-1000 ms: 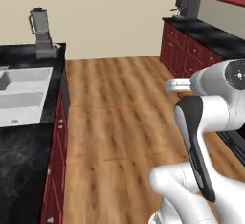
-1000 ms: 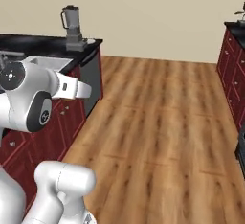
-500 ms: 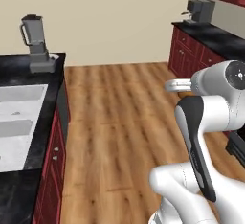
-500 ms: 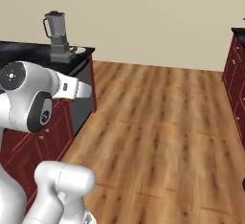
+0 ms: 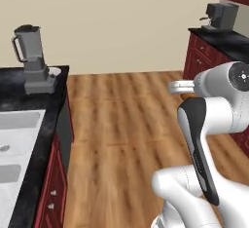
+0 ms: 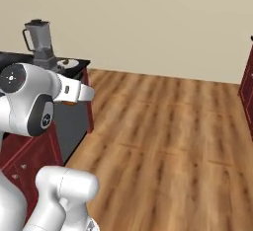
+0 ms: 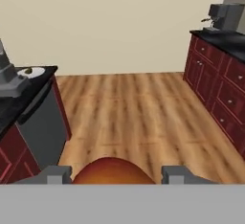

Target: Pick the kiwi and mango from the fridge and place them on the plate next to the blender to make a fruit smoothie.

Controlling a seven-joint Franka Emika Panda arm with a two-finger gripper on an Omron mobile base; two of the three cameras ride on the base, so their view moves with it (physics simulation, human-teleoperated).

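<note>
Gripper (image 7: 113,173) fingers pinching the mango (image 7: 114,171), fruit squarely between them.

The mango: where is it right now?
In the hand view, the mango sits between the gripper fingertips at the bottom edge, above the wooden floor.

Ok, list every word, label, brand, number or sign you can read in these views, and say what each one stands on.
None can be read.
The blender has front buttons too small to show any marking.
The coffee machine on the far counter shows no legible brand.
The mango, the plate, the red cabinets and the round cap on the arm's joint carry no text.
</note>
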